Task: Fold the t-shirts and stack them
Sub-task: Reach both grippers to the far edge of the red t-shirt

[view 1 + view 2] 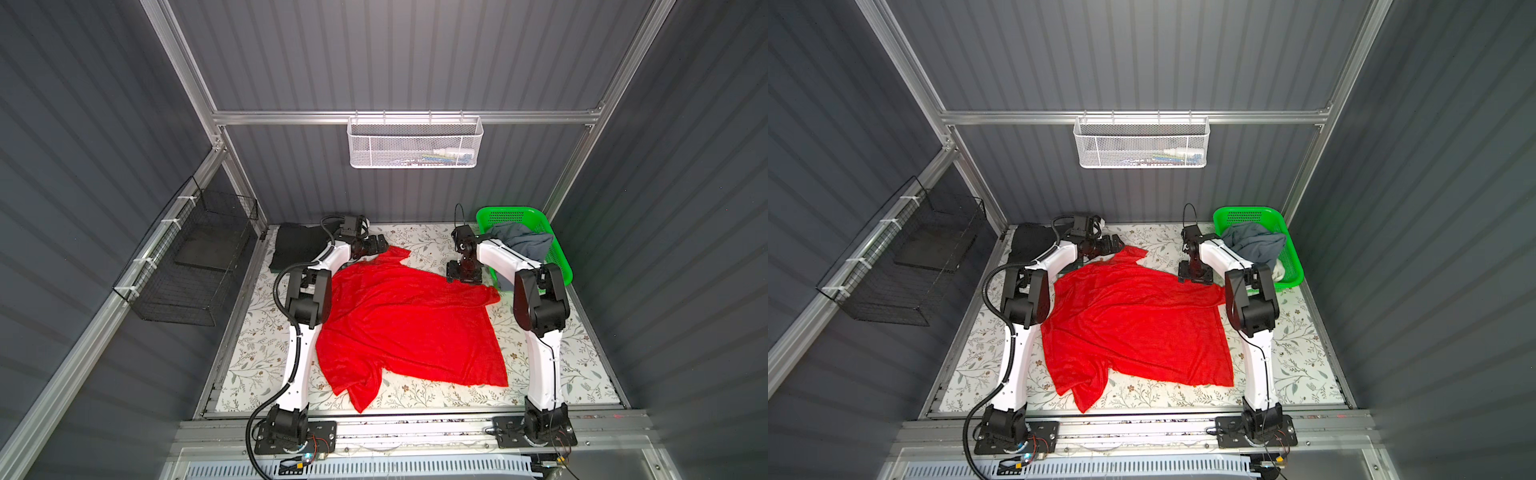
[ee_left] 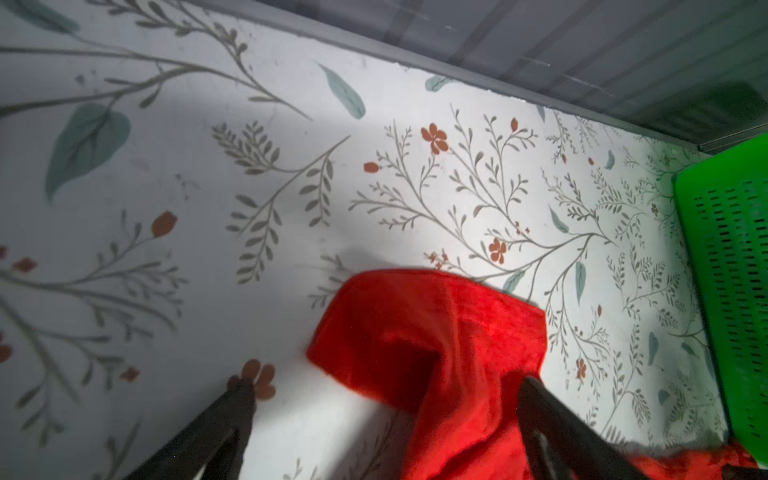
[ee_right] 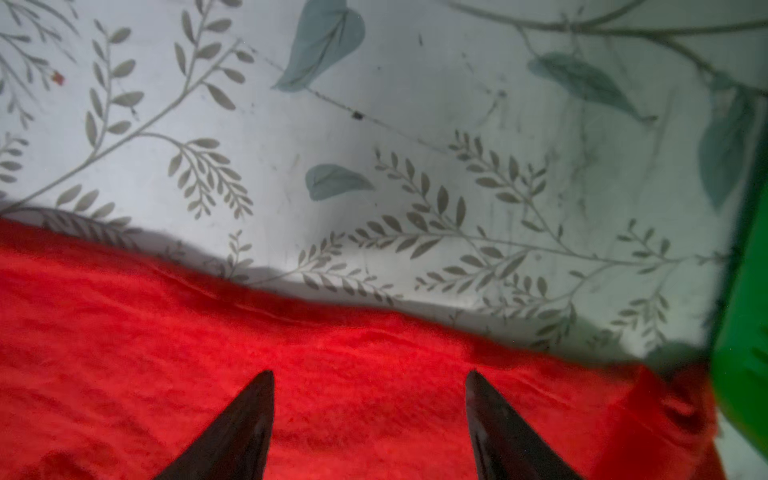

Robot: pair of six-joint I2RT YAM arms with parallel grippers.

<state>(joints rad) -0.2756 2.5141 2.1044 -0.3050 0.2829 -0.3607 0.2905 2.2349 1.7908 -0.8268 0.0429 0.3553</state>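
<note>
A bright red t-shirt (image 1: 407, 324) (image 1: 1133, 324) lies spread and rumpled across the middle of the floral table. One sleeve (image 2: 436, 332) points to the back left. My left gripper (image 1: 380, 245) (image 2: 386, 384) hovers at that sleeve, jaws wide open, with the sleeve lying loose between its fingers. My right gripper (image 1: 463, 275) (image 3: 370, 374) points down at the shirt's back right edge (image 3: 332, 332), open, both fingertips over red cloth. A slate grey-blue t-shirt (image 1: 519, 243) is heaped in the basket. A black folded t-shirt (image 1: 295, 245) lies at the back left corner.
The green perforated basket (image 1: 557, 257) (image 2: 731, 270) stands at the back right, close to my right arm. A white mesh basket (image 1: 415, 143) hangs on the back rail. A black wire basket (image 1: 195, 257) hangs on the left wall. Bare floral tabletop (image 1: 432, 239) shows behind the red shirt.
</note>
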